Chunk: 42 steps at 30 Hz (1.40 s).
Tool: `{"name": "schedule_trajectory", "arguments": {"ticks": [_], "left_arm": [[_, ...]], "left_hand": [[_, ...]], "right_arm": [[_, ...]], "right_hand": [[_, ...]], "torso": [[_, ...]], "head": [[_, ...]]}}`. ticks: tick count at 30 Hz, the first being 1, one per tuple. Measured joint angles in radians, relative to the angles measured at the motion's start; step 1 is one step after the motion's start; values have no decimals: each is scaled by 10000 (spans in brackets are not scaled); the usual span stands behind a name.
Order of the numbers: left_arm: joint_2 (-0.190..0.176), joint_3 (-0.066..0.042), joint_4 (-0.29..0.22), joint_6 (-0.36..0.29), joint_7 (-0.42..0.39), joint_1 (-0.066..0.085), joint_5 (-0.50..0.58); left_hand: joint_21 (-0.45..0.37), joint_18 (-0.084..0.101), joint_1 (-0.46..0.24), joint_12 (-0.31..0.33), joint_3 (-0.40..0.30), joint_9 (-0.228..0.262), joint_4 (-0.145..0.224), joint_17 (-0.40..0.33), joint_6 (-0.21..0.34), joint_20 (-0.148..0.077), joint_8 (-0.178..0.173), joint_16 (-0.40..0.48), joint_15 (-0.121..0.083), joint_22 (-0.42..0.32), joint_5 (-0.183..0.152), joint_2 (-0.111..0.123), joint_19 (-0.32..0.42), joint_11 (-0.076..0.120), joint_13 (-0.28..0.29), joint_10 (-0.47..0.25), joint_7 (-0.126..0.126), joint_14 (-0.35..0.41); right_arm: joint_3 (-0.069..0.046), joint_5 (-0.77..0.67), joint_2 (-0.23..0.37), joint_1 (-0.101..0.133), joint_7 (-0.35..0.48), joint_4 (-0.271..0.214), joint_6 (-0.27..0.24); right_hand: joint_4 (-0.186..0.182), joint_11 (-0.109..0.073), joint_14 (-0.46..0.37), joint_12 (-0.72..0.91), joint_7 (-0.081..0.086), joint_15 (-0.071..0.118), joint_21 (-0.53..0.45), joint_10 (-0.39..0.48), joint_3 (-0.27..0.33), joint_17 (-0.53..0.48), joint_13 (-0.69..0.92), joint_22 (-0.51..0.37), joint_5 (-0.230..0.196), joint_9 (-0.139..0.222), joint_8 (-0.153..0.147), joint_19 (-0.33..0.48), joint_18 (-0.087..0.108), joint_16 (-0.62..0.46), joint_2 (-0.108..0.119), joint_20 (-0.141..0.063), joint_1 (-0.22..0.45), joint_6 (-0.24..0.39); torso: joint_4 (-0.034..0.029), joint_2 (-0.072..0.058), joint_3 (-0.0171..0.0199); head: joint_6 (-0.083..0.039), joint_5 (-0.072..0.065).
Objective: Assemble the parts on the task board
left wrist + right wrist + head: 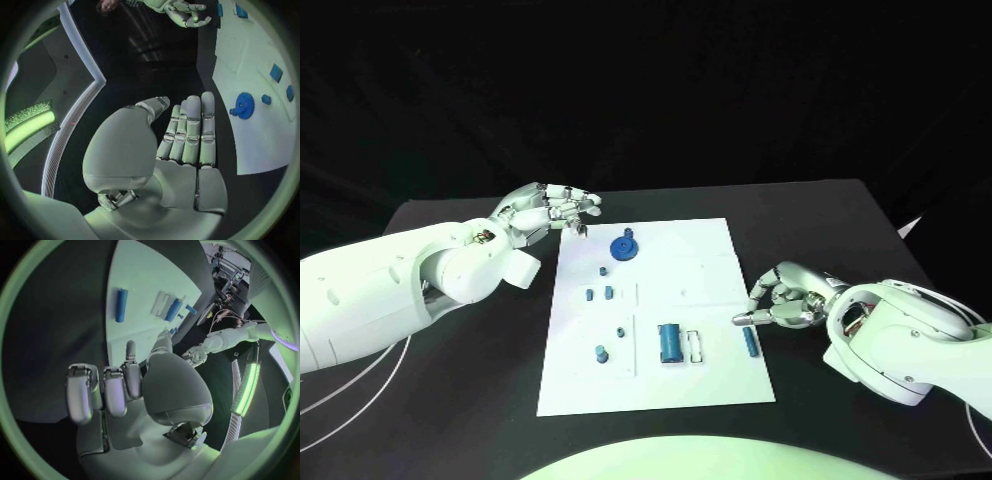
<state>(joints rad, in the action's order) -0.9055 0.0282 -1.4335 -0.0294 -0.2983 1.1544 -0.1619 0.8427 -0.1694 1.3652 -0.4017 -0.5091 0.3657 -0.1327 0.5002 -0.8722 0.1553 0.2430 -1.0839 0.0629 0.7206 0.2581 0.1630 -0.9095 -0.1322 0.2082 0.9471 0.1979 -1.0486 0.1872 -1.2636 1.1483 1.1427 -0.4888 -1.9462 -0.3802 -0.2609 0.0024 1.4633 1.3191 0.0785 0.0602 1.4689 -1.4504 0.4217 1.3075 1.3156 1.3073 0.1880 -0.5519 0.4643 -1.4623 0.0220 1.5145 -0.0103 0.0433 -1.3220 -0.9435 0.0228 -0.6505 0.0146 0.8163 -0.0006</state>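
**Hands at the board's edges**

My left hand (548,209) hovered empty, fingers straight and together, at the task board's (711,385) far left corner, near the blue gear (627,246). My right hand (783,298), fingers loosely curled, held nothing beside a blue rod (751,341).

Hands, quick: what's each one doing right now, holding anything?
Left hand: open, fingers straight and together, holding nothing, beside the task board.
Right hand: fingers curled, nothing in them.
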Motion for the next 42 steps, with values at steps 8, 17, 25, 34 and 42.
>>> {"name": "schedule_trajectory", "arguments": {"ticks": [8, 17, 25, 34, 42], "left_arm": [[14, 3, -27, 0, -27, -2, 6], [3, 6, -27, 0, -34, -4, 10], [-9, 8, -27, 0, -35, -4, 14], [-20, 9, -29, -1, -36, -4, 16], [-23, 9, -30, -1, -36, -5, 19]], "left_hand": [[0, 0, 0, 0, 0, 0, 0, 0, 0, 0, 0, 0, 0, 0, 0, 0, 0, 0, -1, 0, 0, 0], [1, -1, 0, 0, 0, 0, 1, 0, 0, 0, 0, 0, 0, -4, 0, 0, 0, 0, -2, 0, 0, 0], [2, 0, 0, 0, 0, 7, 1, -8, 0, 0, 0, 0, 0, -18, 0, 0, 0, 0, -2, 0, 0, 0], [3, -1, 0, 0, -1, 7, 1, -7, 0, 0, 0, 0, 0, -18, 0, 0, 0, 0, -3, 1, 0, 0], [3, -1, 0, 1, -1, 6, 1, -7, 0, 0, 0, 0, 0, -17, 0, 0, 0, -1, -3, 1, 0, 0]], "right_arm": [[40, -538, 204, -258, -30, 50, 81], [64, -905, 100, -580, -195, 205, 324], [71, -1119, -22, -756, -319, 305, 536], [46, -1318, -126, -837, -422, 384, 724], [17, -1528, -271, -882, -510, 483, 747]], "right_hand": [[-82, 17, 1, 2, -32, -2, 47, 16, 83, -1, 1, 8, 0, -59, 0, 0, 0, 0, 38, 0, -39, -174], [-110, 30, 14, 25, -62, -16, 47, 20, 111, -1, 7, 7, -43, -83, 41, 0, 0, 0, 24, 0, -77, -205], [-110, 17, 15, 45, -92, -18, 46, 5, 110, -2, 19, 6, -43, -114, 40, 0, 1, 0, 24, 0, -77, -234], [-36, 14, 23, 66, -140, 29, 121, 0, 37, -2, 26, 5, -491, -242, 160, 0, 1, 0, 216, 0, -372, -321], [137, -25, 28, 22, -129, 83, 121, 37, -257, 5, 26, 4, -611, -711, 144, -40, 1, 0, 463, -40, -623, -424]], "torso": [[-8, -6, 2], [-25, -12, -5], [-28, -13, -5], [-22, -12, -5], [-22, -10, -5]], "head": [[31, -80], [82, -105], [128, -79], [168, -70], [197, -65]]}}
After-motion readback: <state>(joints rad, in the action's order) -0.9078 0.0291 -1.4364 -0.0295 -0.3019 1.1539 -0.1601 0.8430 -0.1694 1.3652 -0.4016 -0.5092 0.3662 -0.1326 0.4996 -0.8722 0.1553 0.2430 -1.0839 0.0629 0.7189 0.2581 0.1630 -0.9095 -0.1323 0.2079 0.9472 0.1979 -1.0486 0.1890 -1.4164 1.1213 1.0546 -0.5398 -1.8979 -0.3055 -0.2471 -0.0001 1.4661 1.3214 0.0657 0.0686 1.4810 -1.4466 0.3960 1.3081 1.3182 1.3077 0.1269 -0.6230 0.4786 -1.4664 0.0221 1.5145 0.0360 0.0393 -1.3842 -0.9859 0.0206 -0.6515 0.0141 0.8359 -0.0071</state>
